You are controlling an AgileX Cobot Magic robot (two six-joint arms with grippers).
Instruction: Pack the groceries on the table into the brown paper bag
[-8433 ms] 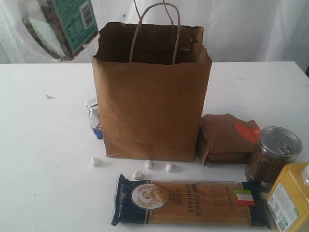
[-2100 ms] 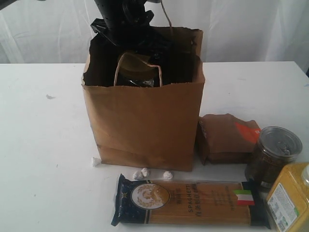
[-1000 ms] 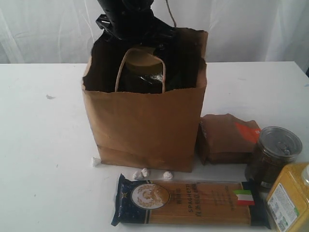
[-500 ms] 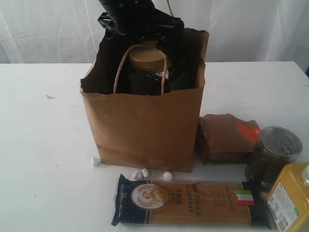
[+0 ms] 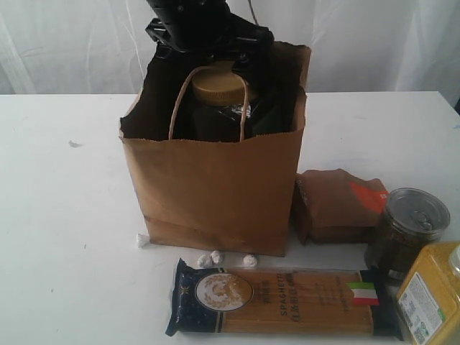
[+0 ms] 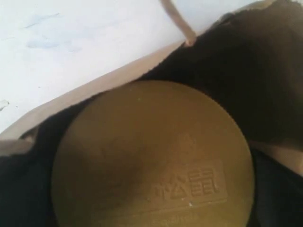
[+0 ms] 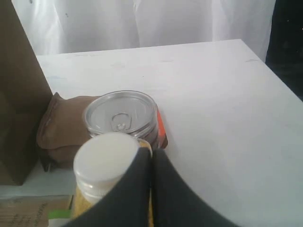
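Note:
The brown paper bag [image 5: 215, 187] stands mid-table. Inside it the tan-lidded jar [image 5: 218, 85] shows at the rim, and its lid [image 6: 154, 161] fills the left wrist view and hides the fingers. My left gripper [image 5: 215, 108] reaches down into the bag, its black fingers flanking the jar and shut on it. In front of the bag lies the spaghetti pack [image 5: 280, 296]. On the right are the brown pouch [image 5: 338, 205], silver-lidded jar [image 5: 406, 230] and bottle of yellow grains [image 5: 431, 295]. My right gripper [image 7: 151, 161] is shut and empty beside the bottle's white cap [image 7: 104, 158].
Small white pebble-like bits [image 5: 215, 257] lie between the bag and the spaghetti pack. The white table [image 5: 65, 215] runs wide to the left. White curtains hang behind it. The silver lid [image 7: 120, 113] and pouch [image 7: 61, 127] sit just beyond the right gripper.
Over the last two seconds the left arm and jar lid rose slightly, and the bag's rim shifted a little left. Nothing moved in the last half second.

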